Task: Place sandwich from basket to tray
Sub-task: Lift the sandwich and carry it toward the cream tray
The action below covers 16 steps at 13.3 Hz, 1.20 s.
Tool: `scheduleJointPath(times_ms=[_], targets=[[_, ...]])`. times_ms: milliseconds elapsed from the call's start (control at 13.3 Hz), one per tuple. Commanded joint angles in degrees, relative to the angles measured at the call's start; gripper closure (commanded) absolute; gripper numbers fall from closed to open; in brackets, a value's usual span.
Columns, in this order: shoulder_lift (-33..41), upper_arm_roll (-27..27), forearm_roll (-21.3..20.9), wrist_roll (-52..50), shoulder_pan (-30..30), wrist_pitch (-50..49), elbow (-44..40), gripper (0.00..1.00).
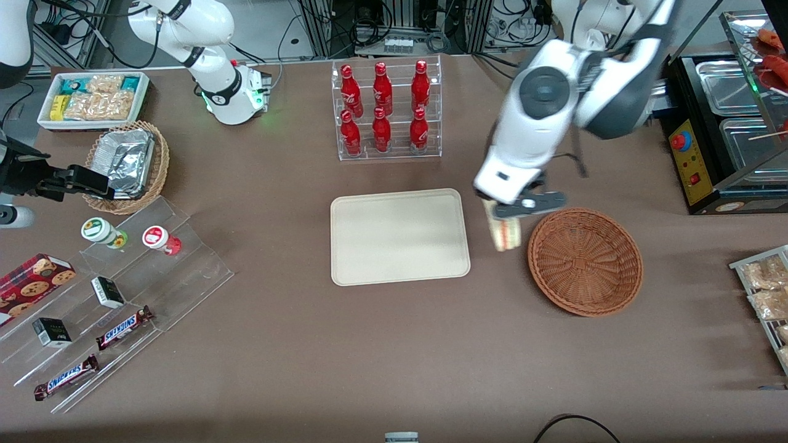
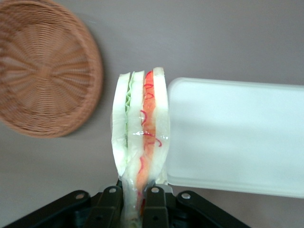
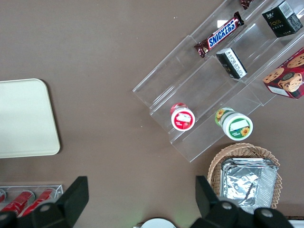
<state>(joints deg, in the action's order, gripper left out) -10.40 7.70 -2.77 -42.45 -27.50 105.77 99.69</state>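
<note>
Tray [image 1: 400,237] lies just beside our jaws, then the gripper [image 1: 506,216] hangs between it and the basket [image 1: 585,261]. The front and left wrist views show the jaws clamped on the wrapped sandwich [image 2: 141,133], above the bench [image 1: 369,357].

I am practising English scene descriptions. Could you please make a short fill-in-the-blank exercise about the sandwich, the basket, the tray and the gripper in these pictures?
1. The gripper is shut on the ____.
2. The sandwich hangs above the table between the tray and the ____.
3. The basket now holds ____.
4. The rack of red bottles holds ____ bottles.

Missing words: sandwich; basket; nothing; six
</note>
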Motion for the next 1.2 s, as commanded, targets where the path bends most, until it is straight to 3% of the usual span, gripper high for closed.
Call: scheduleJointPath(times_ms=[0,451,1128], targets=[[-7.9,-0.6,0.0,-2.1,-5.1,-2.4,-8.4,1.0],[-22.3,-0.6,-0.1,-7.4,-13.2,-0.9,-17.9,1.0],[-30.6,-0.7,-0.6,-13.0,-15.9,12.3,-17.8,1.0]])
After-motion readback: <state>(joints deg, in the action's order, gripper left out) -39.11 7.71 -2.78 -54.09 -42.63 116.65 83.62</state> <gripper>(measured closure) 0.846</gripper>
